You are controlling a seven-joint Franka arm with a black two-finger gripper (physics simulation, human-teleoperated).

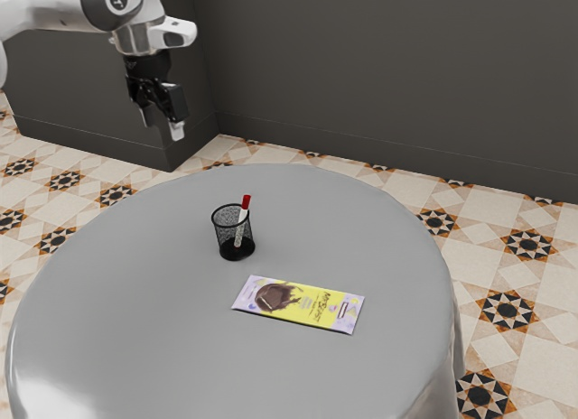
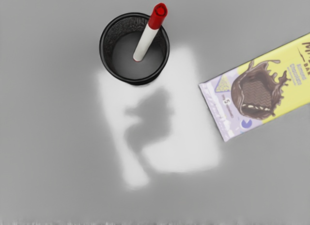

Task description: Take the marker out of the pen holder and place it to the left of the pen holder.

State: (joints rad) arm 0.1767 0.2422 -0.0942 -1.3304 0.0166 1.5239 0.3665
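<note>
While one marker (image 2: 147,40) leans in one holder (image 2: 115,40), one chocolate bar (image 2: 254,91) near.

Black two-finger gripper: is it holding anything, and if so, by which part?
Nothing is held. The gripper hangs open, and the white marker with a red cap leans in the black mesh pen holder.

- Looking like a home room, maybe dining; exact room type staying unclear.
- Floor (image 1: 533,311): cream tiles are carrying dark star shapes with orange trim.
- Wall (image 1: 379,76): plain dark grey, turning a corner; skirting (image 1: 307,150) is running along its foot.
- Round table (image 1: 163,293): grey covering is hanging in folds at the side.
- Everyday items are sitting on top: mesh pen holder (image 1: 222,225) holding a marker (image 1: 246,202), plus a wrapped chocolate bar (image 1: 298,304).
</note>
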